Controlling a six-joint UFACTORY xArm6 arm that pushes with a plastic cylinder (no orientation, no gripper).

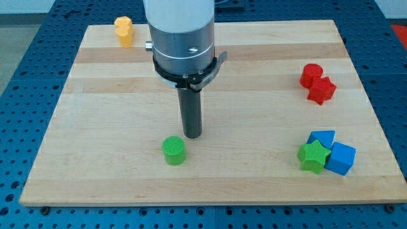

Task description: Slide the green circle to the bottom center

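1. My tip (193,135) is a bare rod end with no jaws, so there is nothing to release or clench. It rests on the wooden board (114,95), just above and to the view's right of the green circle (173,151); whether it touches the block I cannot tell.
2. The green circle, my landmark, lies in the board's lower half, left of the middle and a little above the bottom edge.
3. To do this step well, I judge the tip should come round to the circle's upper left, then push steadily towards the view's lower right. The push line should pass through the block's centre, or the round side will slip off the rod.
4. Well to the circle's right sit a green star (314,156) and two blue blocks (334,151), touching each other. Two red blocks (317,83) lie further up on the right; two yellow blocks are far above, to the left.
5. No brand, label or writing can be read.
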